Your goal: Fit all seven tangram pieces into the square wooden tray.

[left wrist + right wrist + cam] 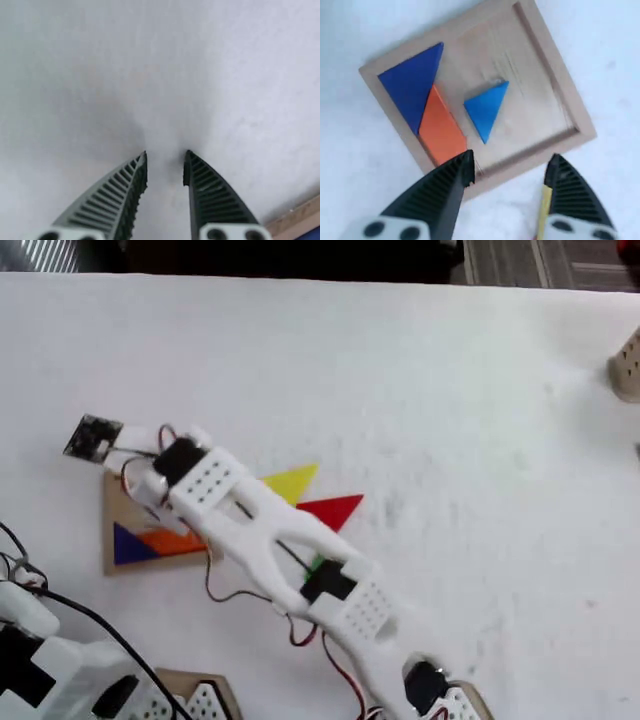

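- Right now the right hand hangs released and empty, jaws spread, above one rim of the wooden tray, left of centre in the high view.
- Tray holds the dark blue triangle, orange parallelogram and light blue triangle.
- Yellow triangle and red triangle lie on the desk right of the tray, beside the right arm. The red one's long axis points right and slightly up.
- Left hand is released over bare desk by a tray corner.
- Right arm looks nearer the loose pieces.
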`<state>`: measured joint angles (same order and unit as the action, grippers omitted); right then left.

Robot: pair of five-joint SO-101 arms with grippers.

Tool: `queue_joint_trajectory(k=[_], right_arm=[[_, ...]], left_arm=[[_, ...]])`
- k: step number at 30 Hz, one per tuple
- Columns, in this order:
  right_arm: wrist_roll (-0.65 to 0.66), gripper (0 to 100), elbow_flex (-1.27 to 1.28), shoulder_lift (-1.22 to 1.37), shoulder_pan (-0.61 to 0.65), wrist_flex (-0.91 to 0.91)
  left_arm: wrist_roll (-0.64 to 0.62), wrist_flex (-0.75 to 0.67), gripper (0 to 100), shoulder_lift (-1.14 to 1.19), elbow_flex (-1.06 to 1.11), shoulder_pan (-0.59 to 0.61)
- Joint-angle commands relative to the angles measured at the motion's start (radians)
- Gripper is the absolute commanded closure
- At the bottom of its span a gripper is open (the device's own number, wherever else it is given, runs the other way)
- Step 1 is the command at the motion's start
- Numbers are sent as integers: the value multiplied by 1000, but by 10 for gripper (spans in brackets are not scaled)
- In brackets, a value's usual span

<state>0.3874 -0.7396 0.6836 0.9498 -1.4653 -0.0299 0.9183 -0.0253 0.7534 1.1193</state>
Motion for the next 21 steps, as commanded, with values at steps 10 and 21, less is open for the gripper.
queue_joint_trajectory(k=[10,21], right_arm=[[-15,981,239,-378,-338,-237],[-57,981,1195,-929,-521,142]], left_arm=[[12,20,868,-79,-9,-10],[97,235,868,-458,64,-311]])
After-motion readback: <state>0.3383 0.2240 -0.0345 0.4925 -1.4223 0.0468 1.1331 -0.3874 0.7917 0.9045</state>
